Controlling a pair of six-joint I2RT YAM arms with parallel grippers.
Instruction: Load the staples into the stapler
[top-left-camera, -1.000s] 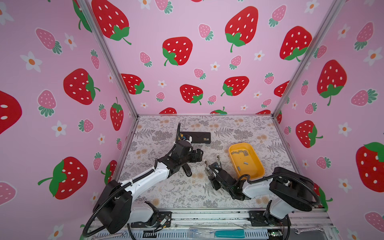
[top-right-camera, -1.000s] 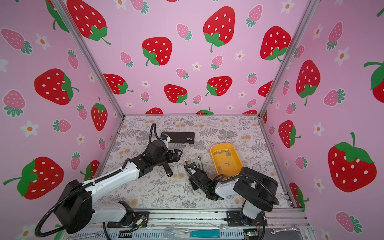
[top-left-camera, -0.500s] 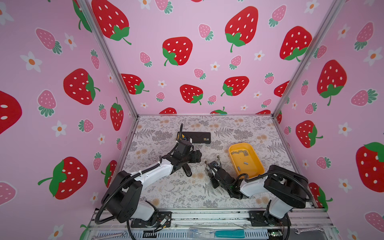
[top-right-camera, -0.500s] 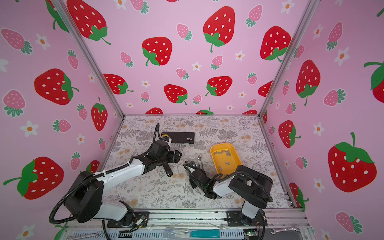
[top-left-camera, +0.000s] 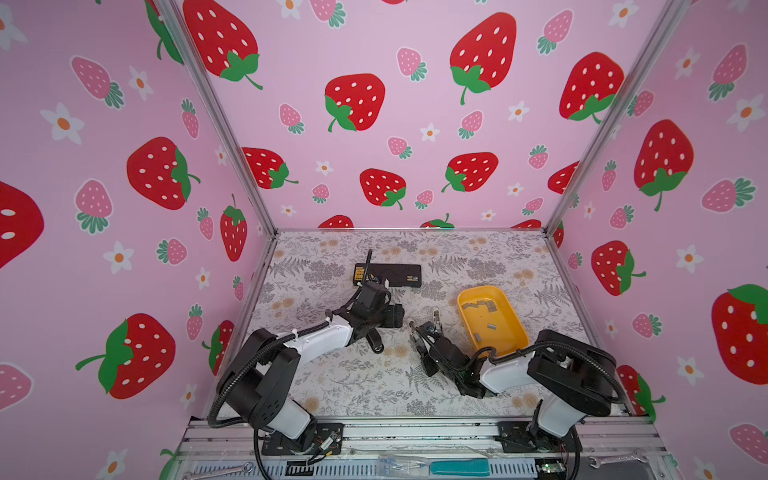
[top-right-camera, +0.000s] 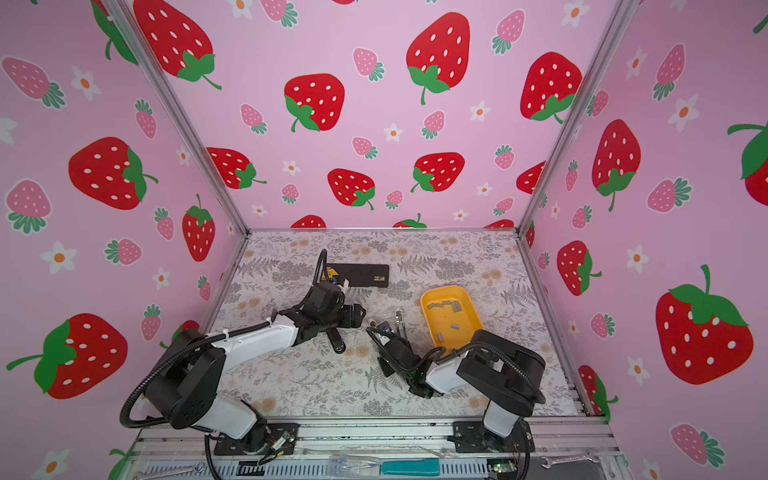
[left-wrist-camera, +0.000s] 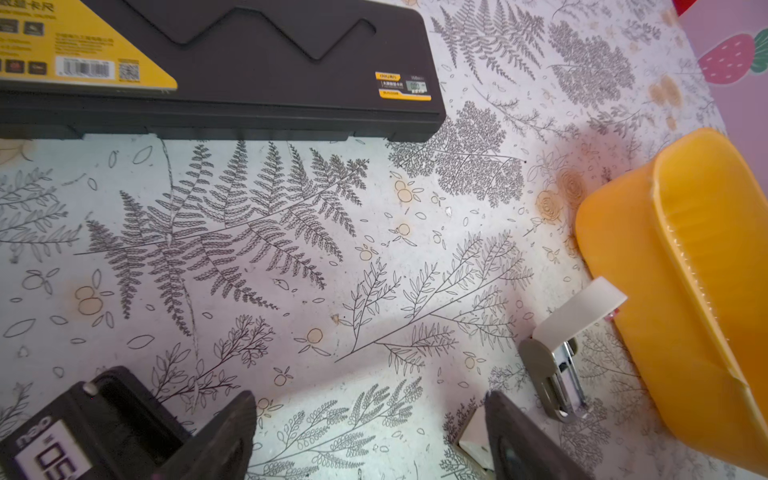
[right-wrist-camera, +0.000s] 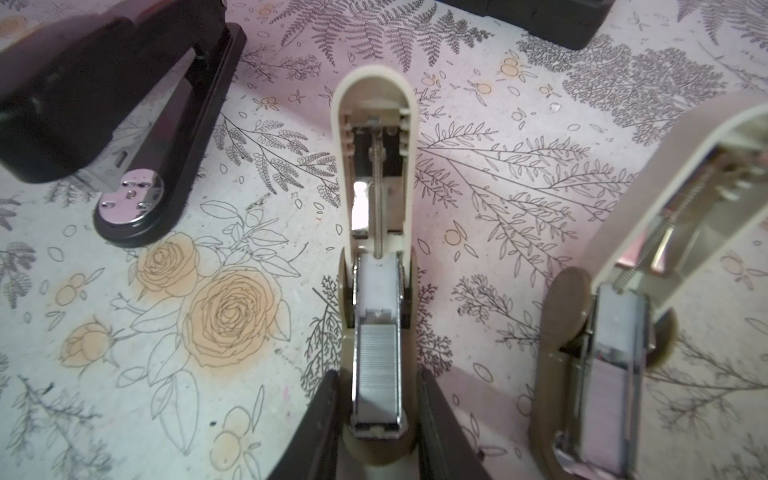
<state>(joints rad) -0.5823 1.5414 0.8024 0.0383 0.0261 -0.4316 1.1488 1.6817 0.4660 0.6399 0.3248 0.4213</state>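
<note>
1. Right gripper, mine. The fingers press both sides of the base of the open whitish stapler and clamp it. I judge this is to pin it to the floral table so that it cannot skid.
2. Open whitish stapler, near the table's centre in both top views. The cap is swung fully back, which leaves the magazine channel exposed for loading.
3. Staples. One grey strip lies seated in that channel at the front end, with the white pusher behind it. More strips lie loose in the yellow tray, at three o'clock from the stapler and within my right arm's reach. I judge this stapler to be loaded, with only the cap left to close.
4. Second whitish stapler, at two o'clock, between the clamped one and the tray. Its cap is also back, and I can make out no strip in its channel.
5. Left gripper, at ten o'clock. The fingers are apart and hold nothing, over bare table. I judge it free to press a cap down.
6. Black stapler, closed, at nine o'clock, and the black case with a yellow label, at twelve o'clock. Both are set aside.
</note>
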